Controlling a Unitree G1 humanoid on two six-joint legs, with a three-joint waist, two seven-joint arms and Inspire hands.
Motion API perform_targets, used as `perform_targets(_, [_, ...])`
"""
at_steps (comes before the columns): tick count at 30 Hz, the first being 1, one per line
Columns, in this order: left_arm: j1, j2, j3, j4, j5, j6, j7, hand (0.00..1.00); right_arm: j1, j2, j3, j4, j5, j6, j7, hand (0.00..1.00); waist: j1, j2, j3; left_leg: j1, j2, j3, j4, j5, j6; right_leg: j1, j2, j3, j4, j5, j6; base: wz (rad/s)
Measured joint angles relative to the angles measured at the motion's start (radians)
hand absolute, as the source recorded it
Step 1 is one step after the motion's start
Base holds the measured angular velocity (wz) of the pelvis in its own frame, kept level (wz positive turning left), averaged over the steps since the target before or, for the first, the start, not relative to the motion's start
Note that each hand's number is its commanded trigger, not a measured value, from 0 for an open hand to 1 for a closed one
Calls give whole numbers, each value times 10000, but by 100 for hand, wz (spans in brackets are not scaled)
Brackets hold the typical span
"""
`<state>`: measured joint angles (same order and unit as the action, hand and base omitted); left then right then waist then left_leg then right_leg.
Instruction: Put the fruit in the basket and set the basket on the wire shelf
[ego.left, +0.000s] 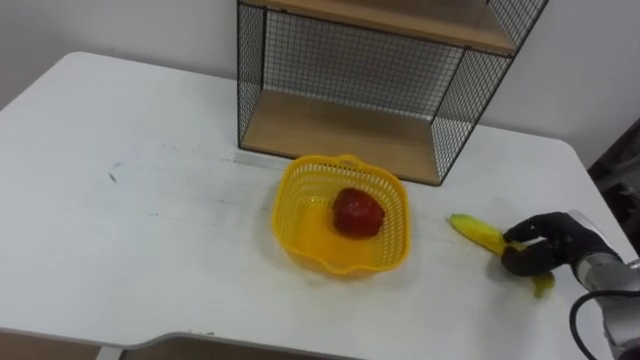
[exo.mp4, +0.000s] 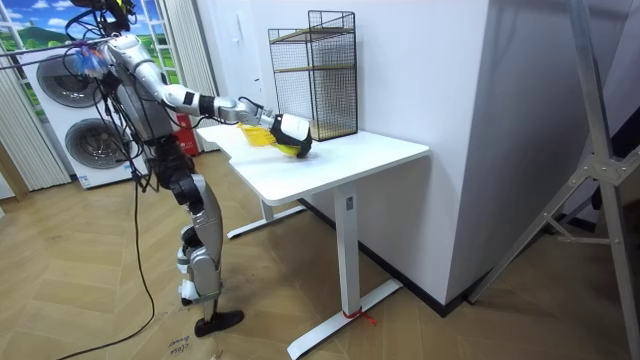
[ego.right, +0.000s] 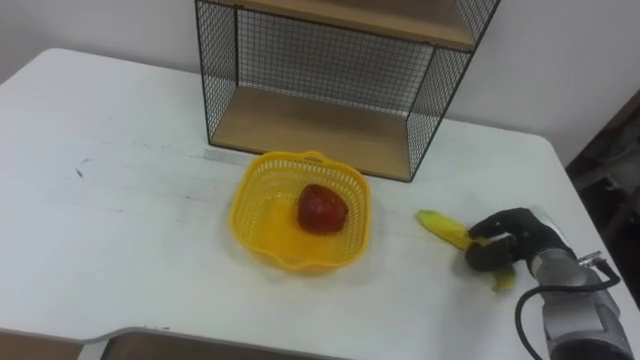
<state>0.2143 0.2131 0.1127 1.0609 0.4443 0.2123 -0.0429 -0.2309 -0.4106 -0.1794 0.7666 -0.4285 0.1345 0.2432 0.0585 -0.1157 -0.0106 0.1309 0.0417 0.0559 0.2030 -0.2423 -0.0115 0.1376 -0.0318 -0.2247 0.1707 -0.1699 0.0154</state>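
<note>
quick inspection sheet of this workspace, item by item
surface: white table, small dark mark toward its left side
job's things: yellow basket in front of the wire shelf, red fruit inside it; banana to the basket's right, outside it
clutter: nothing seen
hands: right hand at the table's right end, fingers curled round the banana
cables: nothing seen on the table
surroundings: washing machines behind the robot, white wall beside the table, wooden floor

right arm: stretched forward; right hand (ego.left: 545, 247): low at right; fingers curled round banana (ego.left: 474, 231)
</note>
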Motion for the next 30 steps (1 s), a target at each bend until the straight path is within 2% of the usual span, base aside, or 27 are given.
perform_targets(10, [-37, -3, -189, -25, 29, -16, 62, 0, 238, 26, -23, -591, -3, 0, 85, 100, -93, 36, -3, -84, -5, 17, 14, 1, 0, -20, -1, 48, 12, 1, -1, 0])
perform_targets(11, [-52, -11, -186, -26, 48, -15, 62, 0, 385, 59, -20, -986, -5, 97, 92, 100, -100, 54, -11, -159, -4, 89, 17, 4, -1, -102, 0, 69, 19, 1, -1, -8])
perform_targets(14, [-80, -51, -181, -24, 43, -7, 62, 0, 795, 74, -9, -2244, -124, 415, 233, 100, -13, 156, 64, -167, 4, 225, -35, 6, -1, -217, 13, 251, 49, 0, -1, -13])
perform_targets(15, [-125, -50, -178, -27, 57, -7, 62, 0, 937, 74, 18, -2829, -222, 490, 344, 100, -11, 122, 68, -184, 10, 261, -46, 7, 0, -299, 18, 281, 95, 0, -1, -15])
perform_targets(18, [-279, -50, -173, -35, 56, -11, 62, 0, 1474, 94, 196, -4148, -337, 525, 424, 100, -22, 181, 118, -242, 9, 336, -18, 17, 7, -448, 9, 354, 154, 0, -1, -8])
perform_targets(21, [-280, -54, -170, -43, 54, -103, 119, 0, 1582, 280, 406, -4809, -350, 523, 430, 100, 11, 165, 121, -249, 10, 476, -33, 18, 8, -527, 15, 540, 155, 0, 0, -17])
perform_targets(30, [-142, -50, -180, -85, 2, -537, 125, 0, 1782, 422, 395, -7256, -83, 458, 448, 100, -396, 128, 102, -214, 10, 533, -85, 14, 13, -542, 29, 707, 158, -1, 4, -2])
